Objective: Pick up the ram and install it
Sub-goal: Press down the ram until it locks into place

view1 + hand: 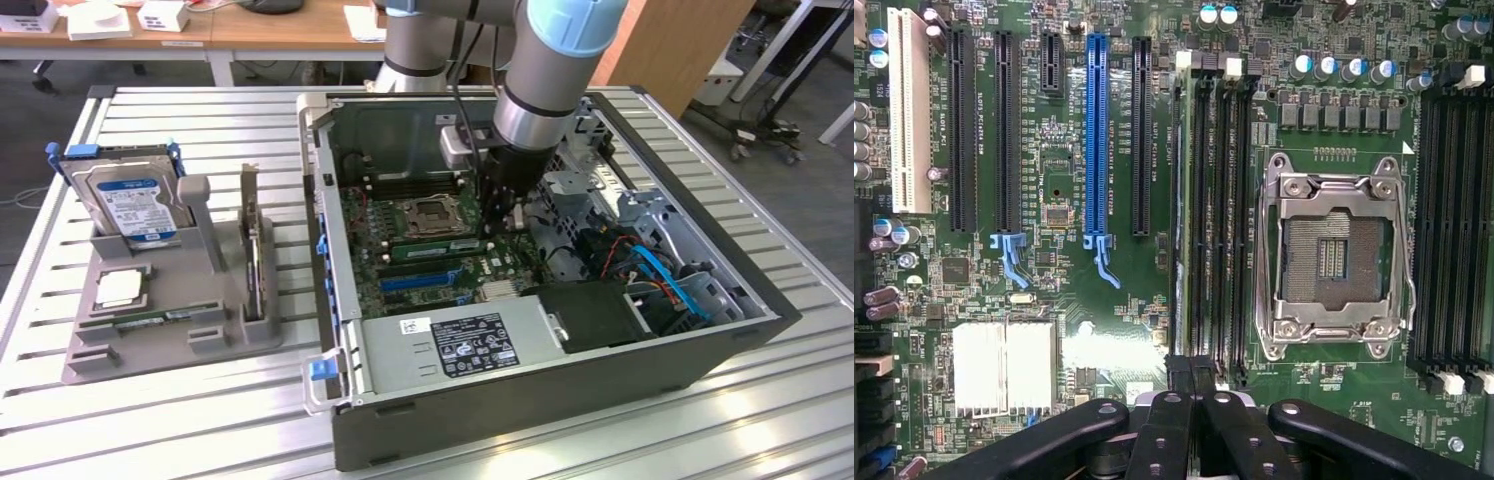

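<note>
**Fingers closed near the seated ram**

Now the wrist view looks straight down on the motherboard (1064, 330). The fingers (1164, 440) are pressed together with no gap. Their tips sit at the near end of the ram (1182, 220), which stands edge-on in the memory slot running straight ahead of them. They do not pinch it; whether they rest on it, I cannot tell. The processor socket (1332, 258) lies to one side of the fingers and a blue slot (1096, 140) to the other.

The exterior view adds the surroundings: the arm reaches down into the open computer case (534, 410), fingers (501, 205) low over the board and just beside the ram (434, 247). Well away from the fingers, a grey stand (174, 345) on the desk (160, 420) holds a hard drive (134, 205) and an upright card (251, 240).
</note>
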`<action>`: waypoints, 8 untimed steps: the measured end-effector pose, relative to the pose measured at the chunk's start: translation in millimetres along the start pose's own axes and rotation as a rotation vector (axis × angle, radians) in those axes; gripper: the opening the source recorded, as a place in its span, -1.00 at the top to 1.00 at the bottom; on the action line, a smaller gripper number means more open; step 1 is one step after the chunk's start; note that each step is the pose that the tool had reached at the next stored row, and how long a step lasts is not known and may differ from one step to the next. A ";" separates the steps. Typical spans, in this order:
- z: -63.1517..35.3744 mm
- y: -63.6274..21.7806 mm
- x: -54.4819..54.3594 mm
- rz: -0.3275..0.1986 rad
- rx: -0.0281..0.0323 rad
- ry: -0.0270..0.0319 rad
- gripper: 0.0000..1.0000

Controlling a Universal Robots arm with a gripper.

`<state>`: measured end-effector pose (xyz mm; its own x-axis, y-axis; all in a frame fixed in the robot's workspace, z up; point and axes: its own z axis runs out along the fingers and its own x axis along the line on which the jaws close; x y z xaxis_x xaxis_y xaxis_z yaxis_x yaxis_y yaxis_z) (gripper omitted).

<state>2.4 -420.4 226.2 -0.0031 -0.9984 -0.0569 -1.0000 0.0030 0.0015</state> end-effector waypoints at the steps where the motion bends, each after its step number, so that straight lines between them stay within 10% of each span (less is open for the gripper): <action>1: 0.3 0.0 0.0 0.000 0.0000 0.0001 0.81; 8: 1.4 0.0 0.1 0.000 0.0000 0.0001 0.81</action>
<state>2.4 -420.4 224.8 -0.0031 -0.9984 -0.0568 -1.0000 0.0030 0.0015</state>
